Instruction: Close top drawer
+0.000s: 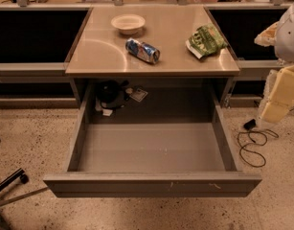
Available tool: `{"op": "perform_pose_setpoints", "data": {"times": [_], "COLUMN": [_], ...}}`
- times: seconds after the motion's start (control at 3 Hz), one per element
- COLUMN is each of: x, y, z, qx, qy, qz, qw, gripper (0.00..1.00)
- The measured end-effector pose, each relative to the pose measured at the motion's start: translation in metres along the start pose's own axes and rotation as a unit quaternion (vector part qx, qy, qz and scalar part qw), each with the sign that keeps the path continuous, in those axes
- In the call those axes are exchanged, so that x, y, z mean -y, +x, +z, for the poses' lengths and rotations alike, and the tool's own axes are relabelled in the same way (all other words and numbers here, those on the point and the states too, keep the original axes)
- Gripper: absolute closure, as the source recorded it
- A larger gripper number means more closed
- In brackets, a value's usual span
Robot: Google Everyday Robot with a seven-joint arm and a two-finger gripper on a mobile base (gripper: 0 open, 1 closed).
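The top drawer [151, 183] is a wide grey metal tray, pulled far out from under the tabletop toward the camera. Its shallow inside [151, 147] holds a black object and small cards at the back left. The flat front has small pale scratches on its upper edge, right of the middle. My gripper [279, 92] shows as pale yellowish parts under a white arm section at the right edge of the camera view. It hangs to the right of the drawer's right side wall, apart from it and touching nothing.
The tabletop [98, 56] carries a white bowl [128, 22], a crushed blue and silver can [142, 50] and a green chip bag [206, 40]. A black cable [252, 147] loops on the floor to the right. A chair leg with a caster [10, 181] is at the lower left.
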State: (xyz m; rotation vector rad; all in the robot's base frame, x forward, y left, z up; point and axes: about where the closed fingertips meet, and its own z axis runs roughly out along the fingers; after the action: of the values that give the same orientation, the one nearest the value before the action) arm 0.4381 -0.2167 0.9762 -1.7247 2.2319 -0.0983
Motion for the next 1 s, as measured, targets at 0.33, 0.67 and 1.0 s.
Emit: {"op": "perform_pose_setpoints", "data": {"times": [0.33,0.67,1.0], "x": [0.000,-0.021,-0.060], "y": [0.000,0.001,-0.006], "z": [0.000,0.017,0.052], "qx": [0.000,0.010,0.051], "qy": [0.000,-0.004,-0.009], "qz": [0.000,0.013,0.034], "qw": [1.0000,0.9998,0.9981], "gripper": [0.00,0.00,0.00]}}
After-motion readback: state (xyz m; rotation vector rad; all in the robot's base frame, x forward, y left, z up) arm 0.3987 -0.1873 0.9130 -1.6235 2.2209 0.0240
